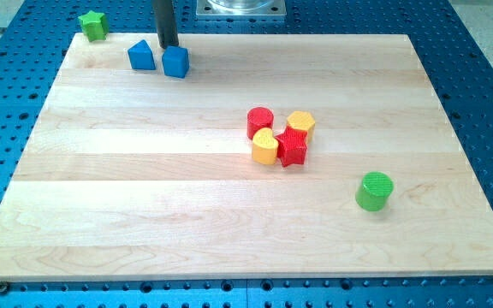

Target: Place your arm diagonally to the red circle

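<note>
The red circle stands near the middle of the wooden board, touching a cluster: a yellow hexagon to its right, a yellow heart-like block below it and a red star at the lower right. My tip is at the view's top left, far up and left of the red circle. It sits just between and behind a blue triangle and a blue cube.
A green star lies at the board's top left corner. A green cylinder stands at the lower right of the board. A metal mount is at the view's top.
</note>
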Available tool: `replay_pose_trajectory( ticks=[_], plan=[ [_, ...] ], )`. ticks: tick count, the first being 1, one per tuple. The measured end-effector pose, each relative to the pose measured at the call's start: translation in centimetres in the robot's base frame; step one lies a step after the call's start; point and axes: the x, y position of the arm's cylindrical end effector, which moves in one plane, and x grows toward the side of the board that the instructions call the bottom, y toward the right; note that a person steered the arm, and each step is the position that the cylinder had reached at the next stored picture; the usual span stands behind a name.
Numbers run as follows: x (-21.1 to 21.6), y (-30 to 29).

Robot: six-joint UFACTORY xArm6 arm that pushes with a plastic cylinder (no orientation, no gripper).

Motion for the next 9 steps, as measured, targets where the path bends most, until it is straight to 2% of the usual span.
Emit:
replay_pose_trajectory(
  ticks=[2, 4, 5, 7, 9],
  plan=[
    [-0.1, -6.9],
    [6.1, -17.0],
    [5.5, -17.2],
    [-0.9, -17.2],
    [-0.9, -16.5]
  ],
)
